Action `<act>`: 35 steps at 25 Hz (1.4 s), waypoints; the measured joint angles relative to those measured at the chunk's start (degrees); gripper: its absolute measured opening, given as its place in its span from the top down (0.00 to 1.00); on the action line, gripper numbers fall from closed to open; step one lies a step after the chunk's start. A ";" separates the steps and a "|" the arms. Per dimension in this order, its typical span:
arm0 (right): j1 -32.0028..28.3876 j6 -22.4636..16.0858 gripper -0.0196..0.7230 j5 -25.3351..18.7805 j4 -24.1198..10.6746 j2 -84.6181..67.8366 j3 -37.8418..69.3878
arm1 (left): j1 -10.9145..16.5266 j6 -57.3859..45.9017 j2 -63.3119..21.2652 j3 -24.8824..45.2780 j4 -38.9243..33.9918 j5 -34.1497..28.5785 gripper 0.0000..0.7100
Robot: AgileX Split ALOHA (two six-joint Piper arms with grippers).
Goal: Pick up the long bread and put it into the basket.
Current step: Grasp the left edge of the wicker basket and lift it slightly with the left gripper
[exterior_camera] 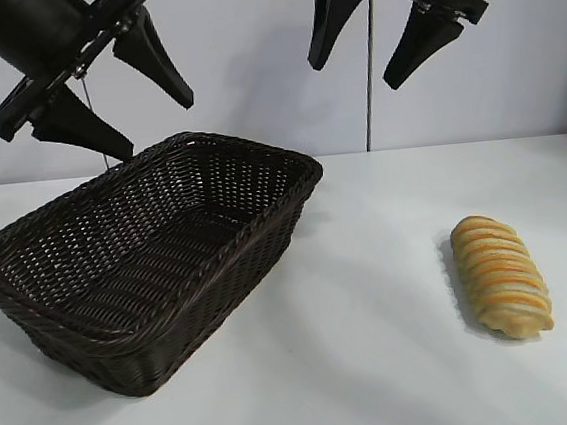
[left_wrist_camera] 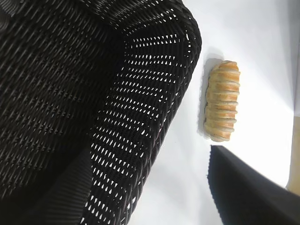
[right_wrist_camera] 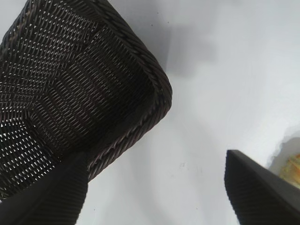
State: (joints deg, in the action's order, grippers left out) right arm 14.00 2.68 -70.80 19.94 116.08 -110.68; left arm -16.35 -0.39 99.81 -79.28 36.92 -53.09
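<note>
The long bread (exterior_camera: 502,275), a golden-tan loaf with orange and cream stripes, lies on the white table at the right; it also shows in the left wrist view (left_wrist_camera: 222,100), and a sliver of it in the right wrist view (right_wrist_camera: 291,166). The dark brown wicker basket (exterior_camera: 30,295) stands at the left, empty; it shows in the left wrist view (left_wrist_camera: 154,84) and the right wrist view (right_wrist_camera: 154,89) too. My left gripper (exterior_camera: 160,122) hangs open high above the basket. My right gripper (exterior_camera: 352,75) hangs open high above the table's middle, left of and well above the bread.
A thin vertical seam in the wall shows at the back behind the right gripper. The white table (exterior_camera: 377,344) lies bare between the basket and the bread. A pale wall is behind.
</note>
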 joint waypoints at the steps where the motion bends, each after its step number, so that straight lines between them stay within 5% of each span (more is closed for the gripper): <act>1: 0.00 0.00 0.19 0.00 0.00 0.00 0.00 | 0.00 -1.06 -0.55 0.00 -1.02 -0.46 0.28; 15: 0.00 0.02 0.19 0.00 -0.06 0.00 0.00 | 0.04 -16.69 -6.50 0.24 -17.85 -10.80 0.28; 29: 0.00 0.09 0.19 0.00 -0.06 0.00 0.00 | 0.06 -44.56 -10.41 10.40 -24.74 -11.02 0.28; 35: 0.00 0.09 0.19 0.05 -0.06 0.00 0.00 | 0.06 -48.07 -10.41 15.56 -25.77 -7.94 0.28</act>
State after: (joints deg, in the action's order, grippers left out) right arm 14.00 2.78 -70.75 19.88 116.08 -110.68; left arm -16.29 -48.46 89.40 -63.72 11.15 -61.03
